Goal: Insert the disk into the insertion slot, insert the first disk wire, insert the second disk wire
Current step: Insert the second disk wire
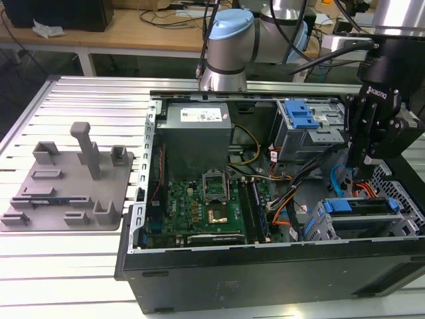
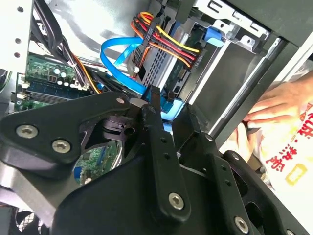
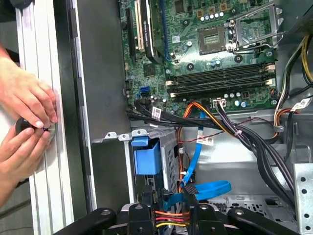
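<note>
Fingers (image 2: 168,110) stand part open, a gap between them, with the end of the blue cable (image 2: 117,63) at that gap; I judge it at most straddled, not held. From the fingers the disk (image 1: 362,203) lies straight below. It stands on edge in the grey cage (image 1: 362,229), in the corner of the computer case (image 1: 265,272) at the exterior view's right. The disk's long side seems to run along the case's near wall, with a blue carrier tab showing at each end. In the first wrist view the carrier tab (image 3: 146,157) sits against the perforated cage wall, just beside the fingers. A bundle of red, orange and yellow wires (image 2: 164,44) runs to a black plug at the disk's edge, near the blue cable.

Count: one disk, one cage, one blue cable, one coloured wire bundle, one arm. Further out stand one larger bay with a blue latch (image 1: 302,123) and one grey parts holder (image 1: 66,179) on the bench (image 1: 40,252). A person's two hands (image 3: 24,112) rest at the case's outer edge.
</note>
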Controlling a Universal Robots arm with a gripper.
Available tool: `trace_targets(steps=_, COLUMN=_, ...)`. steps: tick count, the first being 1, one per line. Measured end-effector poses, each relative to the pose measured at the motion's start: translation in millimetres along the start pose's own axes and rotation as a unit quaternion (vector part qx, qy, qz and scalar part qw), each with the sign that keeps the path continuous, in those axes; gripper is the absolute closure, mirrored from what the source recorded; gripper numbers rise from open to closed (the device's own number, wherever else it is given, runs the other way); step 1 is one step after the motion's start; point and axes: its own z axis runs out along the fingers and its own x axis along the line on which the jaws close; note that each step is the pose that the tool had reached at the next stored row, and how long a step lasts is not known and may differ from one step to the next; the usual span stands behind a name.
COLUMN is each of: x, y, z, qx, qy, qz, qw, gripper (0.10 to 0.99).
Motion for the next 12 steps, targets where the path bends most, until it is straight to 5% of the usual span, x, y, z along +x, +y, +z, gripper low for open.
trace_targets(steps=12, x=-0.9, y=-1.9, z=2.0, qx=-0.0014, qy=0.0037, qz=0.0, qw=1.0, gripper=0.725)
